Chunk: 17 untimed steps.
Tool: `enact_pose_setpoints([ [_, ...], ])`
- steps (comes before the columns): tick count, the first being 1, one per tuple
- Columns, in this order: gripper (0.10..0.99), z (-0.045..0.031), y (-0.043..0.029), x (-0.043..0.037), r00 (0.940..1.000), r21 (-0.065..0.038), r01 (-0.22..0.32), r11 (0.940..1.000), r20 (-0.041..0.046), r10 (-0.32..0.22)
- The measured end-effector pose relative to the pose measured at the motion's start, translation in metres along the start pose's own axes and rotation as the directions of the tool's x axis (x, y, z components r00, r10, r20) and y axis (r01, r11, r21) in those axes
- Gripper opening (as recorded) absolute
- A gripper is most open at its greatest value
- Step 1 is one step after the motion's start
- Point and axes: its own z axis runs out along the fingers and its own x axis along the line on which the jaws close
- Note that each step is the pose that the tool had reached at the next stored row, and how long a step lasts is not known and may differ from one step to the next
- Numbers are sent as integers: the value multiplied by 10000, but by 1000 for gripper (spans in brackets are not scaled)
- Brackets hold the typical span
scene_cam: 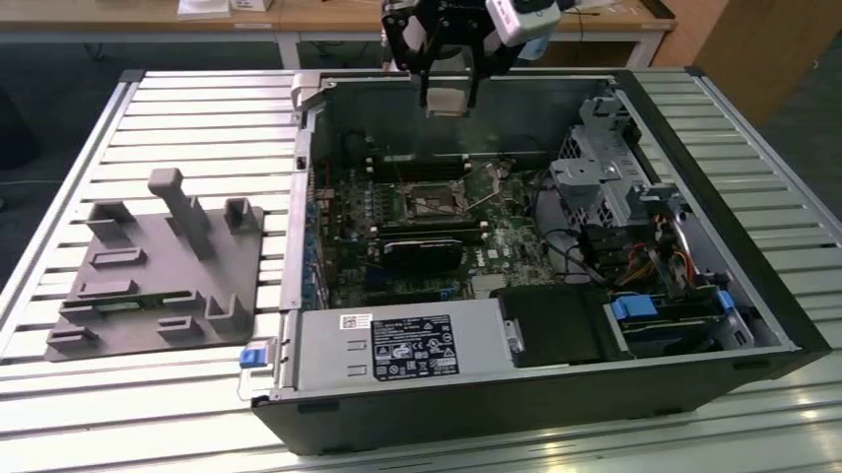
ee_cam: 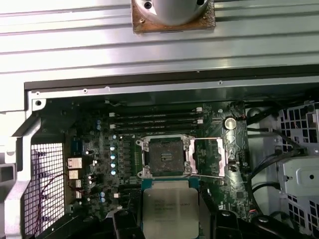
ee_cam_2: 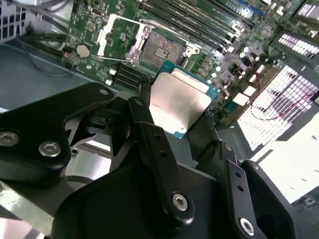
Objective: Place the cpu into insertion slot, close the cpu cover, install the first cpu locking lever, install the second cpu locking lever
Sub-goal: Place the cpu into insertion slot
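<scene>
**Item: cpu** [ee_cam_2: 177, 102]. Flat square chip, dull metal top on a green-edged base. We find it pinched by two opposite edges between the black fingers of the gripper [scene_cam: 445, 97], which is closed on it and carries it level, metal face toward the wrist cameras. We judge that the edge grip leaves the contact side free for seating. Position: held clear above the open case, near its far wall in the exterior view, apart from the socket and not yet in it.

**Item: insertion slot** [ee_cam: 163, 157]. Square socket, dark centre, silvery rim. Nothing sits in it.

**Item: cpu cover** [ee_cam: 221, 155]. Windowed metal frame, swung open and lying flat beside the slot, on the side toward the coin cell [ee_cam: 230, 123]. We take this as the reason the socket opening is unobstructed. A thin lever rod [ee_cam: 209, 176] runs along one edge of the frame, unlatched as far as we can tell.

**Container: computer case** [scene_cam: 526, 404]. Side panel off, resting on the slatted metal counter [scene_cam: 197, 108].
- motherboard [scene_cam: 345, 217]
- memory slots [ee_cam: 154, 119]
- power supply [scene_cam: 394, 347]
- drive cage [scene_cam: 593, 182], with cables beside it

**Container: grey moulded fixture** [scene_cam: 145, 266]. It stands on the counter, at the exterior view's left of the case. One recess holds a narrow green strip, which we cannot identify.
</scene>
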Motion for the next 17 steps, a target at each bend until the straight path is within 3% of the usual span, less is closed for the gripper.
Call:
enact_pose_setpoints([
  [7, 541, 10, -1, 0, 9944, -21, -1054, 9944, 94, 1054],
  [17, 541, 22, -2, 0, 9774, -43, -2103, 9776, 188, 2104],
])
